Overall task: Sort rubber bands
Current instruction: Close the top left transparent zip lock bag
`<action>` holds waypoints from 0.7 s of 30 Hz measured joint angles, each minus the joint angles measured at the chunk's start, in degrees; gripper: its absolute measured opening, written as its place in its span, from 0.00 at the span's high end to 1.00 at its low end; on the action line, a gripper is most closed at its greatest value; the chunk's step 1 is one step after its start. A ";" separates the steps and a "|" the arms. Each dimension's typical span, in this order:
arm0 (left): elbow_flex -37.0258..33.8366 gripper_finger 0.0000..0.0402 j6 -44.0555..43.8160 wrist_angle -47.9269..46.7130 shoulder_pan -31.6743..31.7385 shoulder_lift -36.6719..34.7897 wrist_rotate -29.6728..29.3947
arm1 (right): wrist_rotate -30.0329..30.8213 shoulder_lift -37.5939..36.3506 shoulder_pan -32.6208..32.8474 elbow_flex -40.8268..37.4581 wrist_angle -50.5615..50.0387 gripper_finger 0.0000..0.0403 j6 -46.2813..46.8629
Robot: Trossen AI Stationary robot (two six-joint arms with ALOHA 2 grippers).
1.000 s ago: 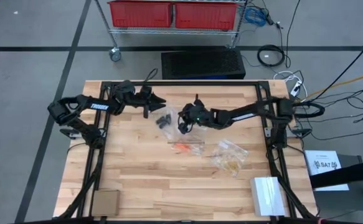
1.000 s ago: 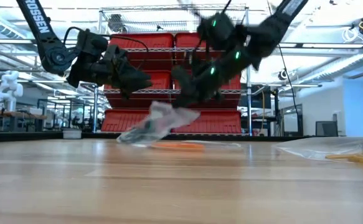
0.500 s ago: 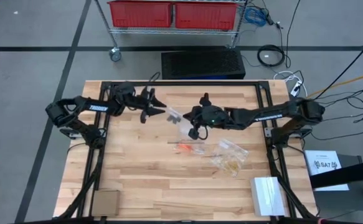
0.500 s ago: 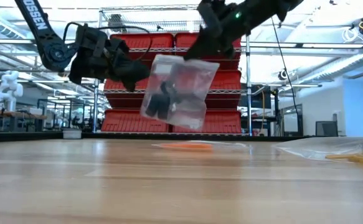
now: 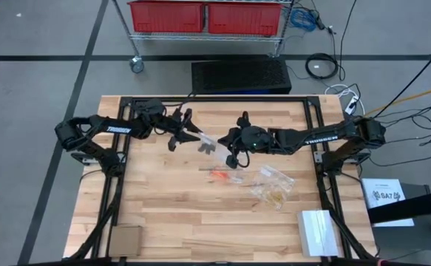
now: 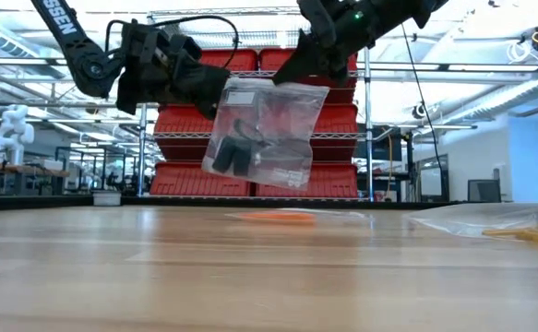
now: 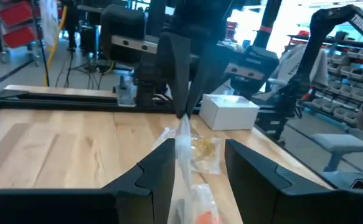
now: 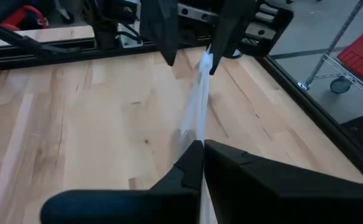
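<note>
A clear plastic bag (image 6: pixel 267 134) with black rubber bands (image 6: pixel 241 152) in it hangs above the table's middle. My right gripper (image 6: pixel 298 76) is shut on its top edge. My left gripper (image 6: pixel 215 88) comes level from the table's left. It is open, and its two fingers stand on either side of the bag's other top corner (image 7: pixel 182 140). I cannot tell whether they touch it. On the table lie orange-red bands (image 5: pixel 216 175) in a flat clear bag and pale tan bands (image 5: pixel 273 186) in another. My right gripper pinches the bag's top edge near its right corner (image 6: pixel 305 85) between its two fingers (image 8: pixel 193 163). The fingers slant down from the table's right side. The bag hangs flat below them, slightly tilted, clear of the table.
A white box (image 5: pixel 318 233) stands at the near right corner and a brown cardboard piece (image 5: pixel 125 239) at the near left. Black frame rails (image 5: pixel 119 185) run along the table's sides. Bare wood lies across the near half.
My right gripper has risen with the bag, which lay crumpled on the table and now hangs spread out, clear of it. My left gripper has moved toward the table's right, rolled a little, and come around the bag's top corner.
</note>
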 joint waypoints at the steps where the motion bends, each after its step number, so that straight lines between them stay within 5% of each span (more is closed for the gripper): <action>1: 0.33 0.64 -0.05 -0.62 -0.17 0.00 0.00 | 0.00 0.00 0.00 0.00 -0.07 1.00 0.00; 9: 0.54 0.68 -0.07 -2.62 -0.40 0.04 3.14 | -0.02 0.00 0.02 0.00 -0.42 1.00 -0.02; 21: 0.54 0.94 0.92 -3.16 -0.33 0.04 6.50 | 0.13 0.02 0.72 3.27 -6.67 1.00 -1.34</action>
